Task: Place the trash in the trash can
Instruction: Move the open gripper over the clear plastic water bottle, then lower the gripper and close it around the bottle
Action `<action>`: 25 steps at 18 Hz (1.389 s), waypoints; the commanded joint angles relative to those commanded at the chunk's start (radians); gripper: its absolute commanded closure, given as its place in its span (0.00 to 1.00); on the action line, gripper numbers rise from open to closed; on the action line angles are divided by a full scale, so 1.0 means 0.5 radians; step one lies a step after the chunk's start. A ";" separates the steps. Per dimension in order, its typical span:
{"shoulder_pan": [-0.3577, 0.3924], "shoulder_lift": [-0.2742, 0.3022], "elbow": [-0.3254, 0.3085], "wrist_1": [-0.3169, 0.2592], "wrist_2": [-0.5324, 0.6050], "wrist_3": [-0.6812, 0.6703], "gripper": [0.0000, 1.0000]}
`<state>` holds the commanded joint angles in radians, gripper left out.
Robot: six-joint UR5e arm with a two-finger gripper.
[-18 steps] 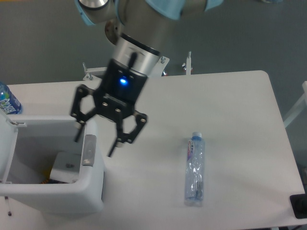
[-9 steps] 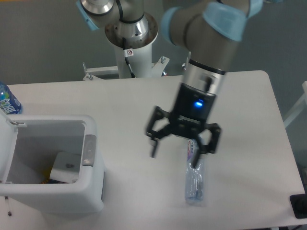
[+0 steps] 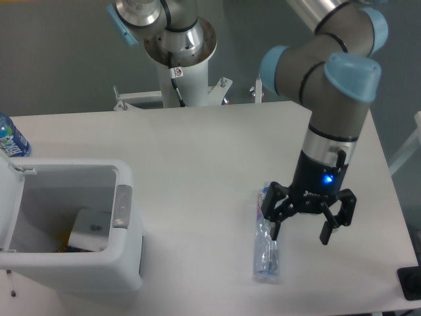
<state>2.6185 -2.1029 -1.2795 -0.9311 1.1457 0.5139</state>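
Camera view: the open, empty tool (image 3: 301, 225) hangs just right of the clear crushed plastic bottle (image 3: 267, 237). Its long axis runs toward and away from the camera, parallel beside the tool.

White table (image 3: 197, 151) with rounded corners against a plain grey floor (image 3: 59, 59).

The crushed clear bottle (image 3: 266, 245) lies flat near the counter's front edge; the white carton (image 3: 91, 230) sits inside the open trash can (image 3: 125, 260) at the front-left corner.
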 joint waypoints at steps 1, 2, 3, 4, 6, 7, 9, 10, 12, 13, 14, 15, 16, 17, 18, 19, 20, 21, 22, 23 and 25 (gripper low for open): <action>0.000 -0.040 0.025 -0.003 0.052 0.006 0.00; -0.003 -0.074 0.040 -0.003 0.116 0.021 0.00; -0.009 -0.101 0.046 -0.003 0.184 0.055 0.00; -0.012 -0.120 0.046 -0.003 0.239 0.086 0.00; -0.021 -0.138 0.043 -0.015 0.310 0.110 0.00; -0.031 -0.145 0.046 -0.034 0.329 0.144 0.00; -0.058 -0.175 0.049 -0.067 0.371 0.230 0.00; -0.077 -0.200 0.049 -0.095 0.411 0.242 0.00; -0.126 -0.261 0.116 -0.159 0.524 0.245 0.00; -0.162 -0.288 0.159 -0.217 0.580 0.245 0.00; -0.175 -0.307 0.193 -0.291 0.617 0.245 0.00; -0.178 -0.319 0.215 -0.355 0.632 0.245 0.00; -0.184 -0.326 0.227 -0.401 0.642 0.248 0.00; -0.193 -0.332 0.233 -0.414 0.651 0.249 0.00; -0.215 -0.350 0.240 -0.414 0.654 0.252 0.00; -0.224 -0.362 0.249 -0.420 0.657 0.252 0.00; -0.230 -0.372 0.249 -0.426 0.660 0.252 0.00; -0.257 -0.387 0.252 -0.426 0.678 0.249 0.00; -0.285 -0.405 0.258 -0.423 0.715 0.249 0.00; -0.301 -0.417 0.261 -0.423 0.758 0.249 0.00; -0.331 -0.439 0.261 -0.426 0.825 0.249 0.00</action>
<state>2.4529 -2.3224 -1.1490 -1.1443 1.5584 0.6381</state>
